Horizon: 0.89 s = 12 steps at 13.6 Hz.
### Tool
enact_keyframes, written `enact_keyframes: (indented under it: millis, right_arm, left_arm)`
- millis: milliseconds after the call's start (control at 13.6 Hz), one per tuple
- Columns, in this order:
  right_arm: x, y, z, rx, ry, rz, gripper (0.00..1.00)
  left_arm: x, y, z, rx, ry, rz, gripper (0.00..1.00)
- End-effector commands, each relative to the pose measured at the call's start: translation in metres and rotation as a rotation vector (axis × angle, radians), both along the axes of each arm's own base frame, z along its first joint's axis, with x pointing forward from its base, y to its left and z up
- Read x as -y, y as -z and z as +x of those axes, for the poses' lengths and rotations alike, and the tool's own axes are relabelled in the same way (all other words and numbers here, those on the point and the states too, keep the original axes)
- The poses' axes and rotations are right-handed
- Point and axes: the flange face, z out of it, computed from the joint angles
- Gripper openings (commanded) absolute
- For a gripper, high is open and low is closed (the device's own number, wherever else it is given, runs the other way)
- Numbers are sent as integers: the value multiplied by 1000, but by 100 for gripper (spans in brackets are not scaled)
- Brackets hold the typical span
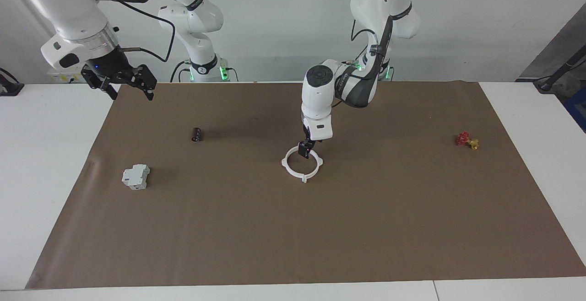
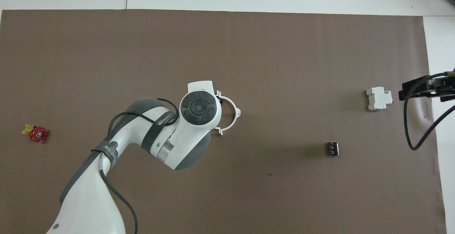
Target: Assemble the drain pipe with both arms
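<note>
From my station I see the right gripper (image 1: 122, 83) raised over the table edge at the right arm's end, close by its base; that arm waits, its fingers spread apart and holding nothing. The left gripper (image 1: 306, 149) hangs from its arm over the middle of the brown mat (image 1: 293, 228), just above the part of the drain pipe (image 1: 301, 163) nearest the robots. I cannot tell whether its fingers are parted or together, and the white wrist housing hides them from above. The drain pipe lies flat on the mat as 1 closed white ring with small tabs sticking out; I cannot tell whether the gripper touches it.

A small black cylinder (image 1: 196, 134) lies toward the right arm's end, nearer the robots than the ring. A red-and-yellow valve (image 1: 467, 141) sits toward the left arm's end. A grey blocky device (image 1: 136, 176) sits farthest from the robots, toward the right arm's end.
</note>
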Motion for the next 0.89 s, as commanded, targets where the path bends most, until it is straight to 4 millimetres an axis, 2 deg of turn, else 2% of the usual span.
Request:
enact_keyframes:
  millis: [0, 74, 295, 443, 590, 738, 812]
  right_arm:
    - [2, 1, -4, 13, -19, 17, 100]
    - [1, 1, -4, 11, -20, 17, 100]
    - [2, 1, -4, 11, -19, 17, 100]
    - [2, 1, -4, 13, -19, 17, 100]
    - [2, 1, -4, 13, -19, 17, 100]
    - [2, 1, -4, 13, -19, 17, 100]
    - [1, 1, -4, 13, -20, 17, 100]
  left_arm:
    - [-55, -87, 6, 11, 46, 31, 100]
    - [-75, -109, 4, -9, 99, 45, 100]
    - [-128, -154, -4, -59, 247, 75, 100]
    - [-188, -193, -4, -64, 339, 70, 100]
    - [-247, -220, -6, -94, 475, 73, 100]
    - [-321, -247, -2, -121, 616, 64, 100]
    - [-349, -258, -2, -132, 683, 57, 100]
